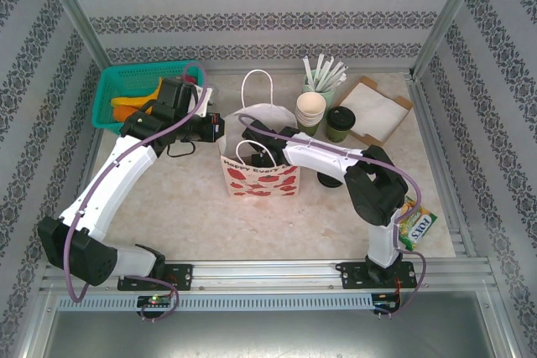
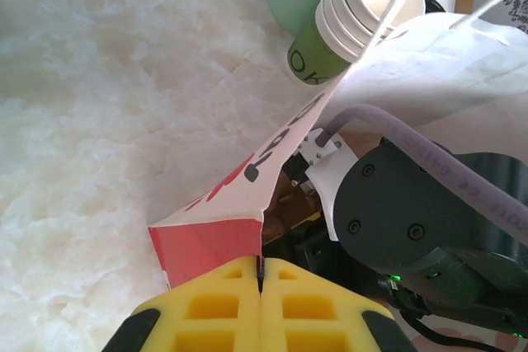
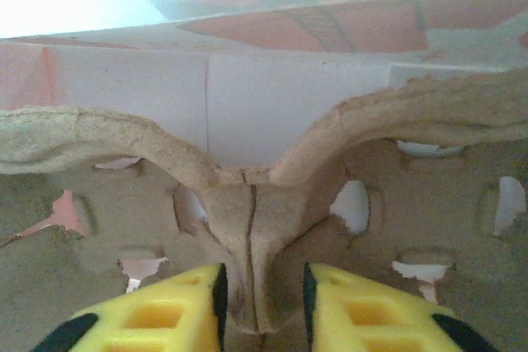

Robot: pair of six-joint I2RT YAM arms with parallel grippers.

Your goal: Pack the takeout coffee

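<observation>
Hazard: left claw (image 2: pixel 259 268) pinched shut on paper bag (image 2: pixel 213 243) rim, right claw (image 3: pixel 262 294) part-open astride pulp carrier (image 3: pixel 412 204) ridge, takeout coffee (image 1: pixel 341 122) beyond it outside the bag; a snagged ridge could drag the carrier up and tip the bag.

The takeout coffee (image 1: pixel 341 123) is standing upright on the table (image 1: pixel 168 215), sitting toward the far right corner and a little in from the far edge. It is showing a dark green paper wall and wearing a round black lid, seated flat on top.
</observation>
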